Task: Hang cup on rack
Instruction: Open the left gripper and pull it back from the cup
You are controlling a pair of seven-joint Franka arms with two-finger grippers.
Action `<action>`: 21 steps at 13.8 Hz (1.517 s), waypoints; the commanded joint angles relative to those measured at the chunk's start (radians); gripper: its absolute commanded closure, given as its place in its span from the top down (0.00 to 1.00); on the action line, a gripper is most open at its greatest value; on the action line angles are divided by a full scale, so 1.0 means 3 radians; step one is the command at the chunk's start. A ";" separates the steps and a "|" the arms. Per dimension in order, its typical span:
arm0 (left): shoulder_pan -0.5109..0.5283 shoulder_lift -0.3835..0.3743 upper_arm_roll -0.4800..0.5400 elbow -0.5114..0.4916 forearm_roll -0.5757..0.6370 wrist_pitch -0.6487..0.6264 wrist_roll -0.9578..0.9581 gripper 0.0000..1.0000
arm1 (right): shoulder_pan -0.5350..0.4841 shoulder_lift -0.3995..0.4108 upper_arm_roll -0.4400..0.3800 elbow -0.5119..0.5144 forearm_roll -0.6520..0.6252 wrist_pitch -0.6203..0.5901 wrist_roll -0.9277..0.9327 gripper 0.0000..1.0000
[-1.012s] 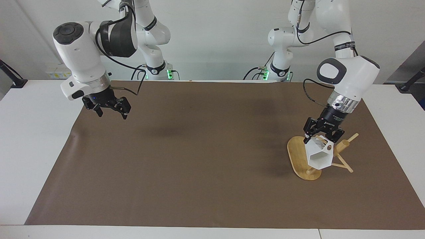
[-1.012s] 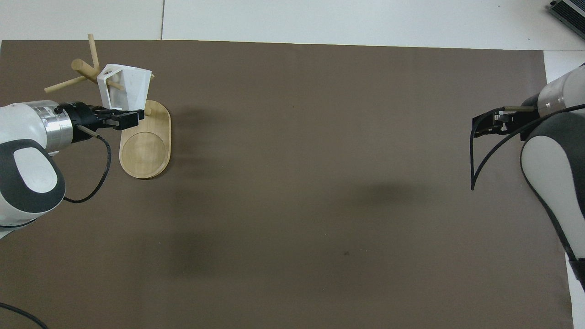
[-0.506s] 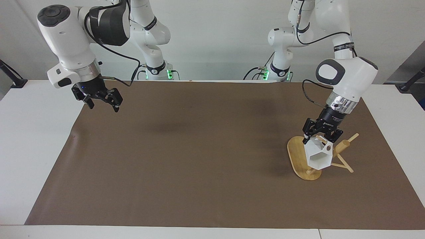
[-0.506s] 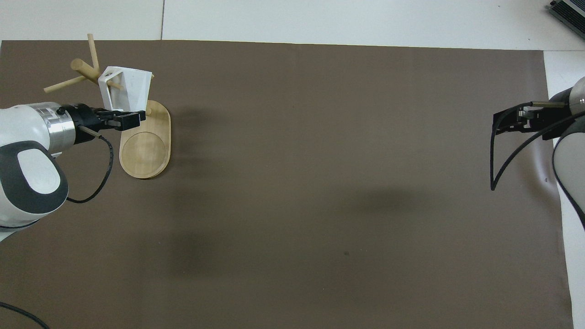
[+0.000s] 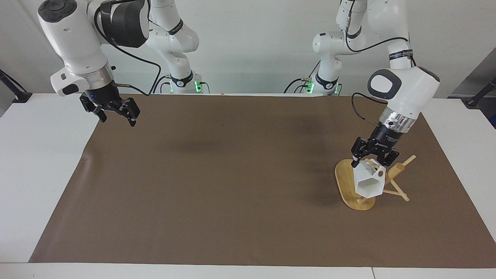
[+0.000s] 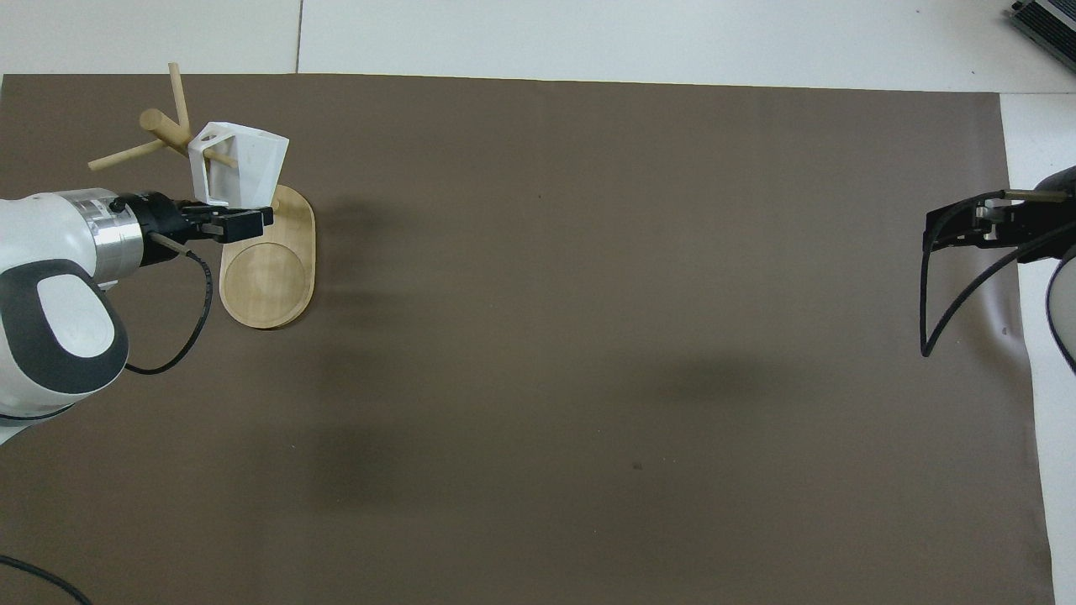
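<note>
**Inspector:** Where is the small white faceted cup (image 5: pixel 369 184) with the blocky pierced handle?

**Onlooker:** It sits on the light bamboo mug rack (image 5: pixel 350 185) with the oval base, toward the left arm's end of the bench (image 5: pixel 38 162). One of the thin pegs (image 6: pixel 220 157) runs through the hole in its handle, and its mouth is tipped sideways, away from the robots. The rack's base lies on the brown mat (image 5: pixel 232 174) that covers the bench.

**Inspector:** And the left hand (image 5: pixel 373 159)?

**Onlooker:** It is right at the cup's handle end, over the rack's base. From where I stand I cannot tell whether its fingers are clamped on the cup or let go; they sit close to it either way.

**Inspector:** The right hand (image 5: pixel 115 114)?

**Onlooker:** Raised in the air over the mat's edge at the right arm's end of the bench, well apart from the rack. Its fingers stand spread, nothing between them. That arm is still drawing back and rising.
</note>
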 commanded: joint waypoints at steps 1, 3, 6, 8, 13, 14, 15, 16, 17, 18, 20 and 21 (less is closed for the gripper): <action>0.0023 -0.0036 0.0017 0.0053 0.0097 -0.0212 -0.0041 1.00 | -0.0061 -0.0076 0.0004 -0.0011 0.0017 -0.0070 -0.0052 1.00; 0.0033 -0.0031 0.0017 0.0135 0.0239 -0.0396 -0.0031 1.00 | -0.0123 -0.0112 0.0009 -0.0052 0.0022 -0.0039 -0.0072 1.00; 0.0125 -0.0046 0.0017 0.0283 0.0413 -0.0749 -0.0021 1.00 | -0.0148 -0.0153 0.0014 -0.0124 0.0033 -0.0009 -0.0098 1.00; 0.0140 -0.0077 0.0017 0.0395 0.0520 -0.1035 0.0045 1.00 | -0.0220 -0.0219 0.0019 -0.0211 0.0083 0.0012 -0.0235 1.00; 0.0212 -0.0087 0.0022 0.0646 0.0817 -0.1623 0.0796 1.00 | -0.0189 -0.0178 0.0019 -0.0201 0.0150 0.0043 -0.0200 1.00; 0.0227 -0.0087 0.0017 0.0712 0.0853 -0.1710 0.0954 1.00 | -0.0184 -0.0178 0.0019 -0.0201 0.0150 0.0048 -0.0200 1.00; 0.0227 -0.0087 0.0017 0.0794 0.0899 -0.1812 0.1179 1.00 | -0.0184 -0.0178 0.0024 -0.0196 0.0150 0.0048 -0.0200 1.00; 0.0217 -0.0087 0.0017 0.0850 0.0915 -0.1879 0.1409 1.00 | -0.0184 -0.0178 0.0024 -0.0196 0.0150 0.0048 -0.0205 1.00; 0.0212 -0.0092 0.0017 0.0876 0.0920 -0.1920 0.1659 1.00 | -0.0184 -0.0178 0.0024 -0.0196 0.0150 0.0048 -0.0200 1.00; 0.0212 -0.0113 0.0012 0.0876 0.0920 -0.1936 0.1910 1.00 | -0.0184 -0.0178 0.0029 -0.0196 0.0150 0.0043 -0.0200 1.00; 0.0207 -0.0148 0.0017 0.0882 0.0920 -0.2012 0.2492 1.00 | -0.0184 -0.0183 0.0030 -0.0196 0.0150 -0.0003 -0.0226 1.00; 0.0212 -0.0174 0.0017 0.0887 0.0920 -0.2038 0.2733 1.00 | -0.0179 -0.0189 0.0035 -0.0201 0.0150 -0.0024 -0.0226 1.00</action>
